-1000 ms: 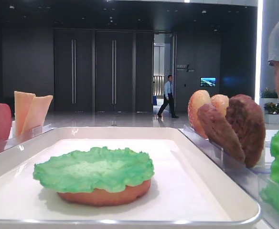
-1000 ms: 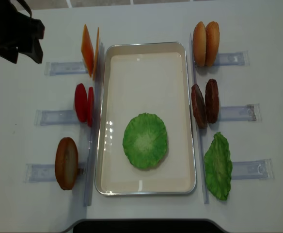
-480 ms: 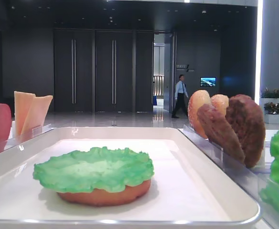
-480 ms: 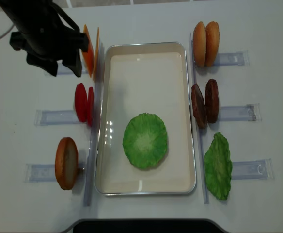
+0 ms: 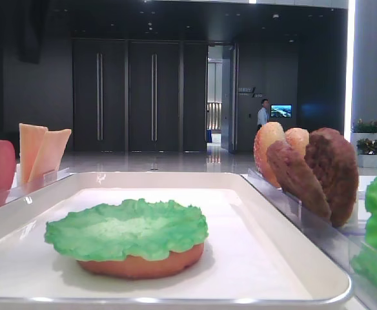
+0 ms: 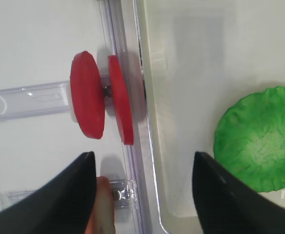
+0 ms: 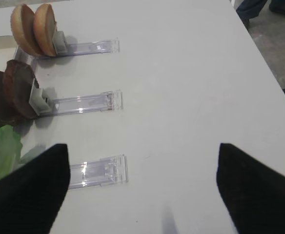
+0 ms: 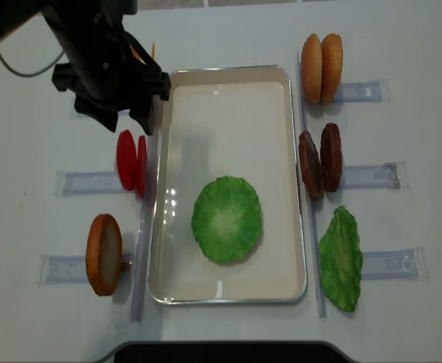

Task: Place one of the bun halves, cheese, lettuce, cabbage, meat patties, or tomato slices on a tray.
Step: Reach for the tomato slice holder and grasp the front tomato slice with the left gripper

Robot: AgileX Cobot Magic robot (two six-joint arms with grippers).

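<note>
Hovering spread and empty, the left pincer (image 8: 122, 117) sits at twelve o'clock of the tomato slices (image 8: 131, 162); next, I judge, descend and pinch one.

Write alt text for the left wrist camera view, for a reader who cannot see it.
Two red tomato slices stand on edge in a clear holder beside the white tray, seen from above between the open left gripper's dark fingers. A green lettuce leaf lies flat in the tray at right.

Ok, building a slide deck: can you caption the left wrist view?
Open left gripper above two upright tomato slices beside the tray, lettuce lying inside.
</note>
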